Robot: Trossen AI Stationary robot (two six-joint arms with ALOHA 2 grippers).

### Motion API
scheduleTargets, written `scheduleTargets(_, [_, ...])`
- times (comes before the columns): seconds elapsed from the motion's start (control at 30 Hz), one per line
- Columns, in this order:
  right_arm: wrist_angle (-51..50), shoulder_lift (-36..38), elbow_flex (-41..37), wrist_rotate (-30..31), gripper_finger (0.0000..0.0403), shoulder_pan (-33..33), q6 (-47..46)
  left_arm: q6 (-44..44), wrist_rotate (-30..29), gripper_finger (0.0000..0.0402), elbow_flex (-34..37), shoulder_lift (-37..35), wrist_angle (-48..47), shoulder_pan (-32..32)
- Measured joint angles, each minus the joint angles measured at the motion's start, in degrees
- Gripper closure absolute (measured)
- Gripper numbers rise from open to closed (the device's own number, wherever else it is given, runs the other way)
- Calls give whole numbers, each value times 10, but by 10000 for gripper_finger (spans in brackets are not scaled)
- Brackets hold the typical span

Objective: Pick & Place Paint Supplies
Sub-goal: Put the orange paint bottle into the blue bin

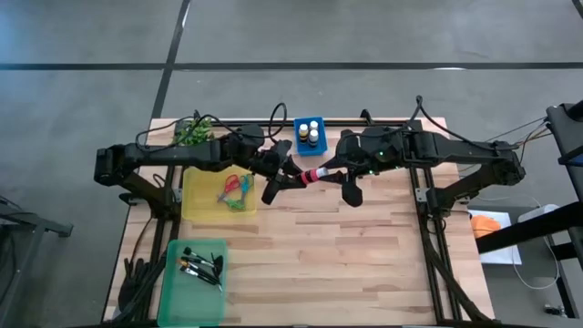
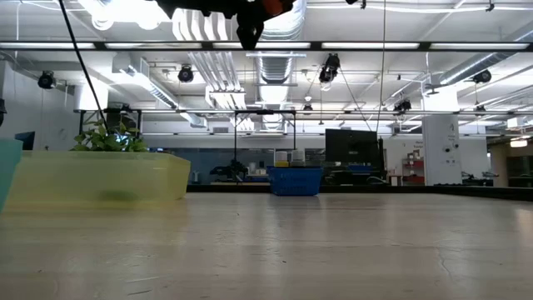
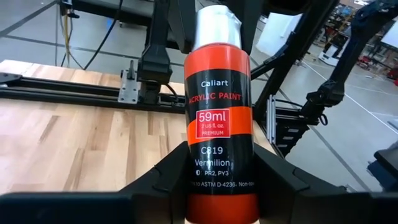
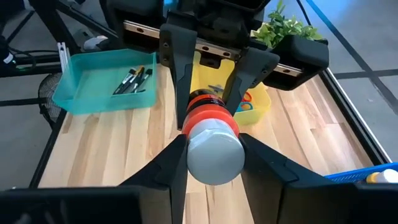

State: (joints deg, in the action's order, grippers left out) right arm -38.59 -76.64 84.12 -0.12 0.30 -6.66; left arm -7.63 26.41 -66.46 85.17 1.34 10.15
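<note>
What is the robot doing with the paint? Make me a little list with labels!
Held thing: red paint bottle, up in the air between both arms
Left gripper: closed on the bottle's body
Right gripper: closed around the bottle's white cap
Blue bin: three more bottles inside, at the table's far edge
Yellow bin: scissors inside
Green bin: paintbrushes inside
Plant: far left corner of the table
</note>
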Motion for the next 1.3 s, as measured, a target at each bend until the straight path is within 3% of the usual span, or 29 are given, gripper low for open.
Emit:
scheduleTargets(0.17, [1,0,0,1,290,0,0,-12,-7,232,0,-3,-3,0])
scheduleTargets(0.43, [-1,15,0,9,290,0,-4,23,5,136,-3,-55,-143,33])
scheduleTargets(0.67, [-27,22,0,14,290,-43,-25,53,-50,125,-3,-124,-244,54])
scheduleTargets(0.8, [-42,0,11,-21,290,-99,-47,49,-105,125,-3,-155,-259,54])
scheduleTargets(1.07, [-212,-169,201,-72,290,-206,-63,30,-166,124,-3,-181,-274,54])
scheduleTargets(1.3, [-365,-353,403,-74,290,-231,-43,27,-168,124,-3,-181,-287,54])
